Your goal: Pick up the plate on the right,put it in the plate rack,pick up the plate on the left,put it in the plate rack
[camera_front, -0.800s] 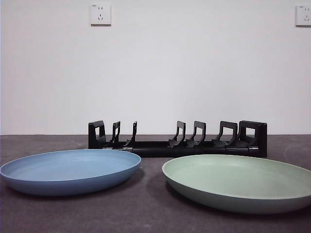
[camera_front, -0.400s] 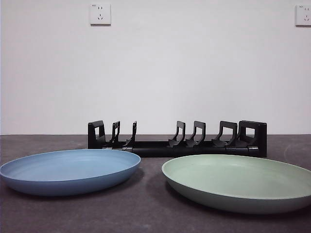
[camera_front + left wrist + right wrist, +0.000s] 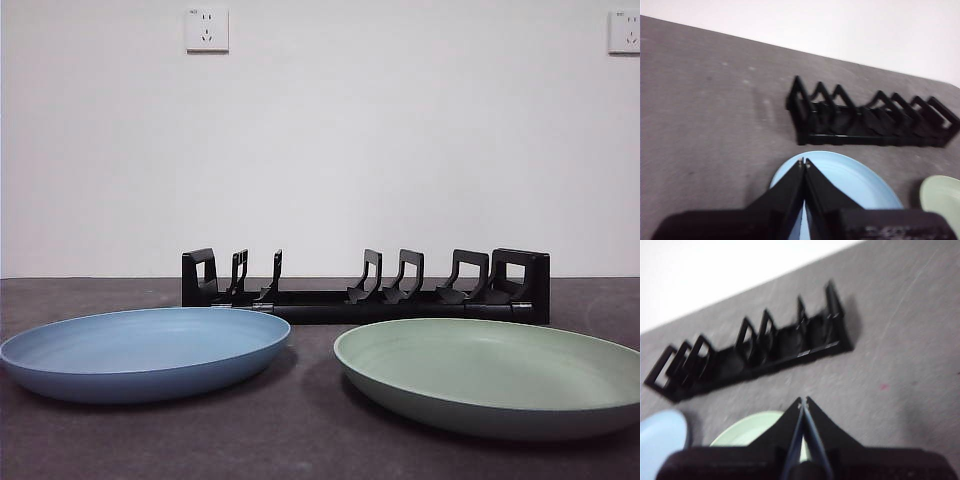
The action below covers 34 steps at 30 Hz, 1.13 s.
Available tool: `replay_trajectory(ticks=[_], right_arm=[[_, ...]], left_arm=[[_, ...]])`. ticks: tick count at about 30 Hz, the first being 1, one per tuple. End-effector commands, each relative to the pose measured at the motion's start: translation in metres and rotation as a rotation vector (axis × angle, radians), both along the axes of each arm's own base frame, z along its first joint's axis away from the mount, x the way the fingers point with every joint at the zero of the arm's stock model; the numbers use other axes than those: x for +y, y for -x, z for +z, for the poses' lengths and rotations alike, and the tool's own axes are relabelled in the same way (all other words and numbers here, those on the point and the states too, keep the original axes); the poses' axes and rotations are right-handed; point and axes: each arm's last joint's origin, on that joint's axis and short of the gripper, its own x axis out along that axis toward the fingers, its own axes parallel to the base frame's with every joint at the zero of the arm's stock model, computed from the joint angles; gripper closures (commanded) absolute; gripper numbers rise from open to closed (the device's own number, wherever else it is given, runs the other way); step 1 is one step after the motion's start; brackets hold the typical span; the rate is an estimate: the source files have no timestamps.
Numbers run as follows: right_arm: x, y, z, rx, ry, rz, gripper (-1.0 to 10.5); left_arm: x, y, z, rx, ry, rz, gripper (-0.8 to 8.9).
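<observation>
A green plate (image 3: 490, 375) lies flat on the dark table at the front right, and a blue plate (image 3: 145, 352) lies flat at the front left. Behind them the long black plate rack (image 3: 365, 288) stands empty. My left gripper (image 3: 804, 162) hangs high over the blue plate (image 3: 850, 180), jaws shut on nothing. My right gripper (image 3: 802, 400) hovers above the green plate (image 3: 752, 430), also shut and empty. The rack (image 3: 872, 120) shows beyond each gripper, and in the right wrist view the rack (image 3: 750, 352) is blurred. Neither arm appears in the front view.
The grey table (image 3: 300, 430) ends at a white wall with two sockets (image 3: 206, 29). The blue plate's edge (image 3: 662, 442) shows beside the green one in the right wrist view.
</observation>
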Motion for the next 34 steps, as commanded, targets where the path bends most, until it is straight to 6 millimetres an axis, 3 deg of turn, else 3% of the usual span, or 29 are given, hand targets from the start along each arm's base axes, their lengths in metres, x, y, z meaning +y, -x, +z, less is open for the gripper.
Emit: replay_trajectory(ticks=[1, 9, 11, 12, 22, 25, 28, 34], right_arm=[[0.003, -0.017, 0.006, 0.108, 0.016, 0.064, 9.5], [0.012, -0.074, 0.006, 0.457, 0.131, 0.269, 9.2], [0.014, -0.085, -0.003, 0.521, 0.12, 0.292, 7.5], [0.014, -0.089, -0.009, 0.549, 0.119, 0.293, 7.2], [0.017, -0.107, -0.051, 0.747, 0.115, 0.309, 7.3], [0.017, -0.108, -0.056, 0.77, 0.113, 0.31, 7.4], [0.017, -0.109, -0.059, 0.786, 0.103, 0.31, 8.5], [0.019, -0.109, -0.059, 0.787, 0.064, 0.339, 8.9]], left_arm=[[-0.003, -0.014, 0.018, 0.024, -0.038, -0.068, 8.19], [-0.013, -0.066, 0.069, 0.203, -0.069, -0.299, 7.9], [-0.017, -0.077, 0.075, 0.209, -0.081, -0.329, 5.68], [-0.02, -0.081, 0.076, 0.215, -0.081, -0.342, 5.22], [-0.07, -0.089, 0.059, 0.279, -0.18, -0.518, 5.23], [-0.081, -0.088, 0.056, 0.287, -0.201, -0.546, 5.23], [-0.091, -0.089, 0.053, 0.279, -0.206, -0.584, 5.23], [-0.103, -0.088, 0.054, 0.243, -0.224, -0.605, 5.23]])
